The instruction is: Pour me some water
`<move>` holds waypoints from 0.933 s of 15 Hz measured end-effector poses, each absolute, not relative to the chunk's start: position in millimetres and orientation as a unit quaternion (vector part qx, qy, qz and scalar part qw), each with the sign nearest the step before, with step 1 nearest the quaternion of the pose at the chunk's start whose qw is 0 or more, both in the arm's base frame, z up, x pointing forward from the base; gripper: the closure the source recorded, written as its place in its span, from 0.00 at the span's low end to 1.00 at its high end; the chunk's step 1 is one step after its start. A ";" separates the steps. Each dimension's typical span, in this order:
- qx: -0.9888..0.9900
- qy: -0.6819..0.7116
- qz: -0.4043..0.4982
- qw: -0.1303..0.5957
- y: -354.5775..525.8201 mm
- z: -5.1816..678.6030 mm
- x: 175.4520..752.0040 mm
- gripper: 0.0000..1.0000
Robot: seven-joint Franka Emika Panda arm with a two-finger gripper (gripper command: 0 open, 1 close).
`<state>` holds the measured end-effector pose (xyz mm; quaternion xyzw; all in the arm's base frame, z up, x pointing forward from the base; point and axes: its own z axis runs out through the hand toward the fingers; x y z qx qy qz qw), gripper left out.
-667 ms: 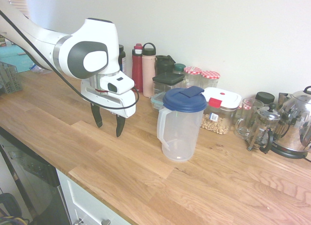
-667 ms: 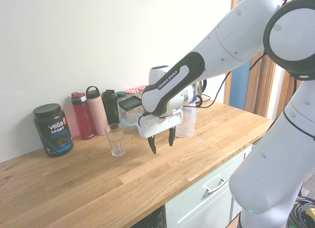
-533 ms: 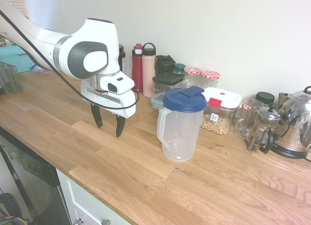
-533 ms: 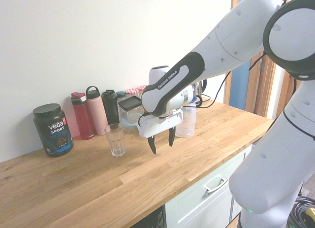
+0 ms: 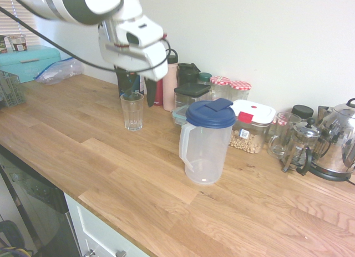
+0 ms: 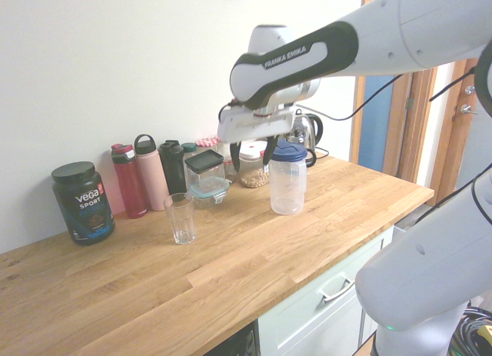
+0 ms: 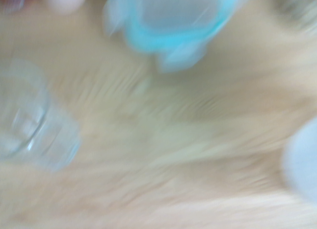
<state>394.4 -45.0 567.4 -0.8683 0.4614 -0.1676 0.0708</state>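
A clear plastic pitcher (image 5: 206, 144) with a blue lid stands upright on the wooden counter (image 5: 111, 174); it also appears as the pitcher (image 6: 287, 181) in the second exterior view. An empty drinking glass (image 5: 132, 111) stands upright left of it, also shown as the glass (image 6: 179, 217). My gripper (image 5: 136, 89) hangs high above the counter, open, with nothing between its fingers. It is above and in front of the glass, apart from both things. From the other side the gripper (image 6: 252, 154) hangs between glass and pitcher. The blurred wrist view shows the glass (image 7: 29, 135).
Along the wall stand water bottles (image 5: 164, 79), a black-lidded canister (image 5: 191, 96), red-checked jars (image 5: 230, 89), a peanut box (image 5: 249, 129), a French press (image 5: 299, 149) and a kettle (image 5: 339, 141). A Vega tub (image 6: 83, 202) sits at the far end. A teal-rimmed container (image 7: 173, 16) lies near the glass.
The arm has risen sharply and swung back toward the wall and the pitcher. The glass, earlier hidden behind the arm in the first exterior view, now shows. The fingers stay open.
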 end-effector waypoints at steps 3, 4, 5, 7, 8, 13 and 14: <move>-0.849 0.482 -0.199 0.079 -94.2 597.8 360.2 0.00; -0.847 0.485 -0.203 0.080 -106.5 599.3 352.3 0.00; -0.846 0.487 -0.201 0.079 -117.8 595.4 346.9 0.00; -0.846 0.491 -0.195 0.077 -134.3 574.8 341.7 0.00; -0.846 0.491 -0.193 0.075 -137.7 562.3 340.7 0.00; -0.865 0.452 -0.208 0.069 -151.6 526.9 343.2 0.00; -0.868 0.446 -0.208 0.069 -154.8 520.2 348.6 0.00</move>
